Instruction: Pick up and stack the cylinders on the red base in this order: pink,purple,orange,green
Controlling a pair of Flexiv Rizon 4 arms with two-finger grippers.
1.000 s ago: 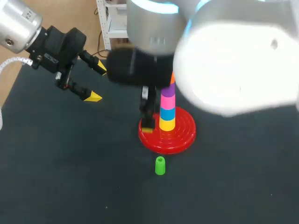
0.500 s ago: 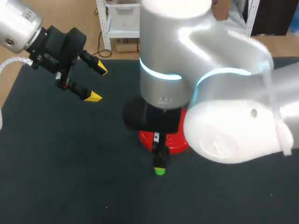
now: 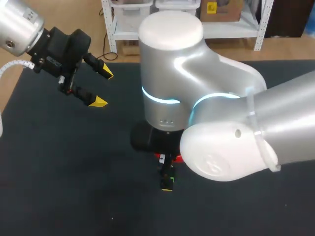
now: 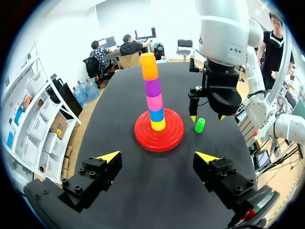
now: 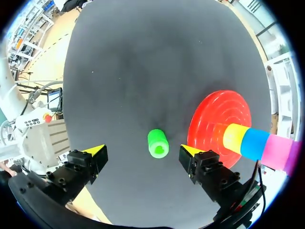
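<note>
The right gripper [image 5: 143, 151] has its fingers spread wide, gripping nothing. The green cylinder [image 5: 157, 143] stands upright on the dark table [image 5: 143, 71] in the gap between the two yellow tips. It sits nearer the finger on the base side and touches neither finger. Just past that same finger lies the red base [image 5: 209, 114], close to the green cylinder but apart from it. The stack on its post leans out of that view.

The left gripper [image 4: 157, 157] is also open, its fingers far apart with only bare table between them. Ahead of its fingers the red base stands with the stack upright: a yellow cylinder [image 4: 158, 125] at the bottom, then a blue cylinder [image 4: 156, 115], the pink cylinder [image 4: 155, 102], the purple cylinder [image 4: 152, 87] and the orange cylinder [image 4: 149, 67] on top. Beyond the base and to one side, the right gripper hangs straight down over the green cylinder, one tip on either side at about the height of its top.

In the head view the right arm covers nearly all of the base, and the left gripper hangs well apart from it.
</note>
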